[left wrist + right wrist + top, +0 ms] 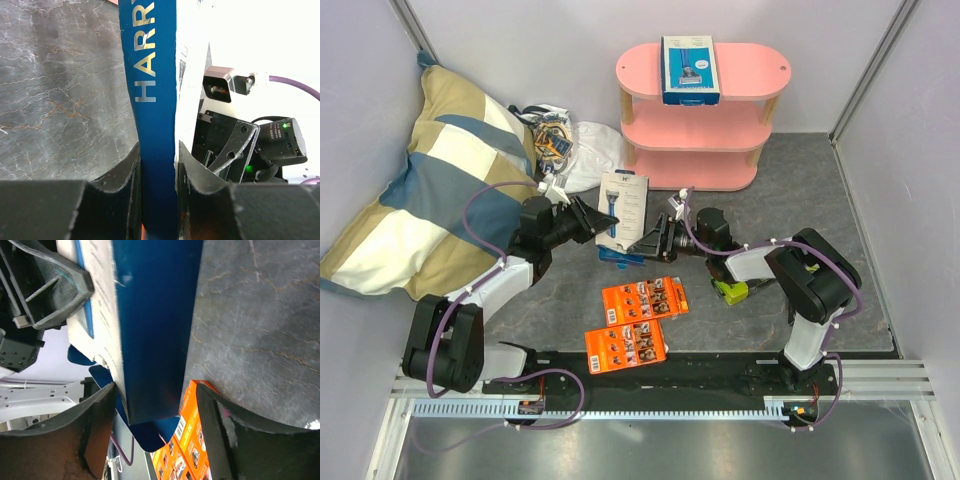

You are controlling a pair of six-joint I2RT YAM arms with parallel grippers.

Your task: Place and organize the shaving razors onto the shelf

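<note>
**Blue box hung between both grippers, transfer not closed**

Blue box [622, 205] is off the table, mid-scene, in front of the shelf [760, 60] and well short of it. Left gripper [592, 222] has it: in the left wrist view both fingers [120, 180] pinch the narrow blue side panel, pads flush on either face.

Right gripper [653, 238] straddles the same box from the other side. Right wrist view: fingers [220, 430] spread; one looks to be up against the pale face, the other stands apart from the blue panel with grey mat showing in the gap. Not a grip yet.

Step in hand, as I read it: pass the box from left to right for shelving.
- Centre the right jaws so both pads meet flat panel, not a corner.
- Close fully before the left lets go.
- Take hold clear of the left fingertips so the two do not foul.
- Risk: a one-sided touch would twist the box in the left pinch.

Writing: pale metallic capitals "HARR" run along the blue side, the rest cut off by the frame. Small print on the white face is unreadable.

Elsewhere: white box [690, 68] lies on the top tier; two orange cards [643, 298] and lime-green-and-black box [732, 291] lie on the mat.
</note>
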